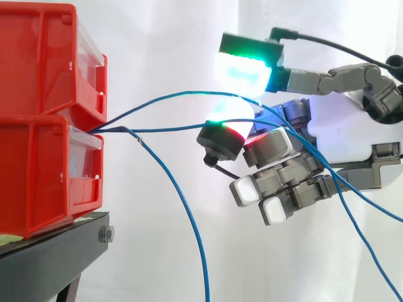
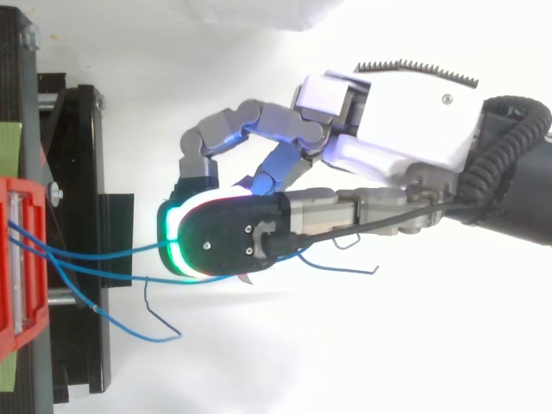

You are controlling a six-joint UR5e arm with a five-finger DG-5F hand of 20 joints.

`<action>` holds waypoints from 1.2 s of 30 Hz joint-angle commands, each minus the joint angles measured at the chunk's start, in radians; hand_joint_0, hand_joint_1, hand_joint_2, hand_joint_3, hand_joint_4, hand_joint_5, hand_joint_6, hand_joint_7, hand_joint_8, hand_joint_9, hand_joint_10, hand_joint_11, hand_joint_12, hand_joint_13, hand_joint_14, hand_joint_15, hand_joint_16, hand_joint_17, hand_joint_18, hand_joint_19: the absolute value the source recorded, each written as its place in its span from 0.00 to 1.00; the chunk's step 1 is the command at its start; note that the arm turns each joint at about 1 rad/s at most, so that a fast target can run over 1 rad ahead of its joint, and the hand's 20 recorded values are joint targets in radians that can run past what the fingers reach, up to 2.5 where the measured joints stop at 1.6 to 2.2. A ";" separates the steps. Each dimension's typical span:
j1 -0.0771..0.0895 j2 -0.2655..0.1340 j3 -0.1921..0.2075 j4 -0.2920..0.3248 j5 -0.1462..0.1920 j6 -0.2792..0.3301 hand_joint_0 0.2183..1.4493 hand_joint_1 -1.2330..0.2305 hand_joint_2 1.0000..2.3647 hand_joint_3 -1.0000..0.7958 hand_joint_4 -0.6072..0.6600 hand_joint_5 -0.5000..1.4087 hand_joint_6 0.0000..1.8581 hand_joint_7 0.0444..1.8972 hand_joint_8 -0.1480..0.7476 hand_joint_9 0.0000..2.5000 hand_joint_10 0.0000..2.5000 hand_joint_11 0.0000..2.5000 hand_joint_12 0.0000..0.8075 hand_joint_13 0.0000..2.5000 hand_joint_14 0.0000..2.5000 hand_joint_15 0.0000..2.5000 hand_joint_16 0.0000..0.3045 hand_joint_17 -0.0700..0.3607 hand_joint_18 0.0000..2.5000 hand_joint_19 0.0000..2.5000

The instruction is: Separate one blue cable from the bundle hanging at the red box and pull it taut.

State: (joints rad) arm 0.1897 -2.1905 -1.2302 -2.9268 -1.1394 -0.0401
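Observation:
Several thin blue cables come out between the two stacked red boxes [image 1: 38,126] at the left. One cable [image 1: 182,94] arcs up and runs through the narrow gap between two glowing fingertips [image 1: 245,66] of my hand [image 1: 343,126]. A second cable [image 1: 170,129] runs nearly level into the curled fingers just below. Both trail out behind the hand and sag to the lower right. A third cable [image 1: 182,201] hangs loose, well clear of the hand. In the top view the hand [image 2: 405,121] reaches left toward the red box [image 2: 13,259], its fingers curled over the cables.
The boxes rest on a black stand [image 1: 50,258] whose frame [image 2: 78,172] lies between the box and my fingertips. A white curtain hangs behind. Slack cable ends [image 2: 345,266] lie under the hand.

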 commanded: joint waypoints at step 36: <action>0.004 0.000 0.000 0.005 0.018 0.003 0.31 0.34 0.01 0.44 0.59 0.18 0.46 0.67 0.54 0.46 0.01 0.51 0.50 0.33 0.01 0.24 0.17 0.43 0.35 0.27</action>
State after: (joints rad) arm 0.1925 -2.1905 -1.2302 -2.9248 -1.1286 -0.0381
